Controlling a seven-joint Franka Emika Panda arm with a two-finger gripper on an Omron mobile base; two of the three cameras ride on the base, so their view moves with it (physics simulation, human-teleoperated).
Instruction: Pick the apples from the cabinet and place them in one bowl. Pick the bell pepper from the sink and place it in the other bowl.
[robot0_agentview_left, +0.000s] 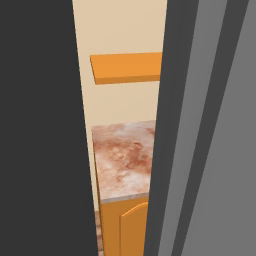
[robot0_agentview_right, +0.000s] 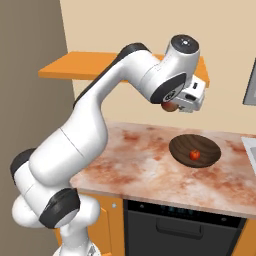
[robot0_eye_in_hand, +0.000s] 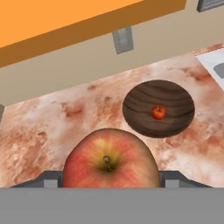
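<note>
Here, in the right base view, the hand (robot0_agentview_right: 176, 106) grasps an apple (robot0_agentview_right: 170, 107) above the surface (robot0_agentview_right: 130, 160), the dark bowl (robot0_agentview_right: 195, 150) lying below and rightward. Hand view: bowl ahead, holding another apple (robot0_eye_in_hand: 158, 112).

No legible text, label, brand, number or sign anywhere; counter, cabinet, bowl and apples all plain, unmarked surfaces.
</note>
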